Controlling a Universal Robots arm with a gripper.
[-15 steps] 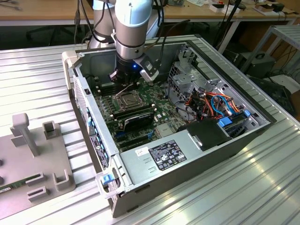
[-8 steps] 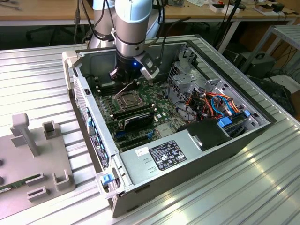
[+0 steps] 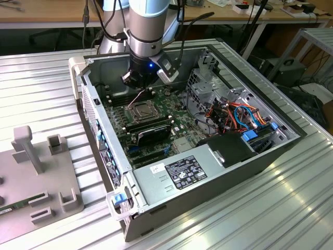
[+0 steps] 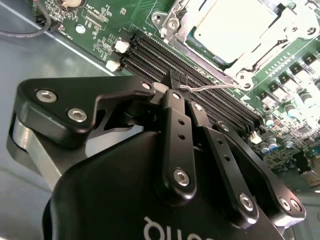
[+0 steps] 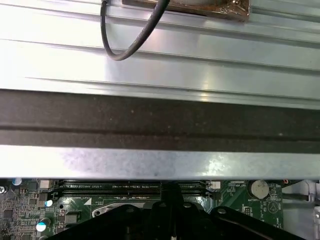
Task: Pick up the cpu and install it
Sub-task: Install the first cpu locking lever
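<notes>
1. Tool (image 4: pixel 172 82): in the second wrist view its fingers (image 4: pixel 175 135) are pressed together, their tips at the thin wire lever (image 4: pixel 215 87) of the socket (image 4: pixel 235 35). Whether they pinch the lever or only touch it cannot be told.
2. Cpu (image 4: pixel 232 22): it lies flat in the socket under the metal frame, its pale silver top showing through the frame's opening. By this look the chip is already seated, and the lever is the part being worked to clamp it.
3. Arm (image 3: pixel 148 31): in the exterior view it reaches down into the open case (image 3: pixel 208 172), the tool low over the board (image 3: pixel 171 125), just beside the socket.
4. Memory slots (image 4: pixel 200 75): the long black slots run between the tool tips and the socket; the tool stands over them.
5. Case on the tabletop (image 3: pixel 41 88): it lies on its side, open upward, likely so the arm can reach the board from above.
6. Grey fixture (image 3: pixel 36 182): stands apart, at the exterior view's left.
</notes>
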